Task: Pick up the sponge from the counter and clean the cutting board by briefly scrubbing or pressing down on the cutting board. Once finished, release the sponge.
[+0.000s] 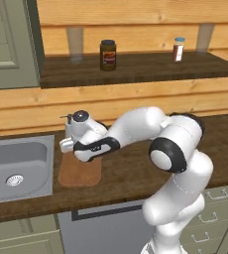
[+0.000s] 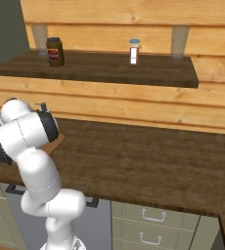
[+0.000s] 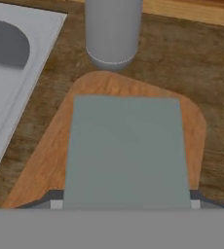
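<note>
We have the sponge (image 3: 127,151) pinched in our claw (image 3: 126,206); its grey-blue top faces the hand camera, with a finger at each lower corner. It sits over the board (image 3: 50,146), whose reddish wood frames it at 9, 12 and 3 o'clock. We cannot tell whether it presses on the wood or hangs just above. In the left base view the hand is low over the board (image 1: 81,174), which lies on the table (image 1: 136,173) just beside the sink (image 1: 17,168). A grey cylinder (image 3: 113,31) stands on the table at 12 o'clock from the board, near its far edge. On the shelf (image 1: 145,67) above stand a dark jar (image 1: 107,54) and a small bottle (image 1: 179,49).

We judge the pickup done and the scrub in hand. Still left: finish the press, then spread the claw to let the sponge go.
</note>
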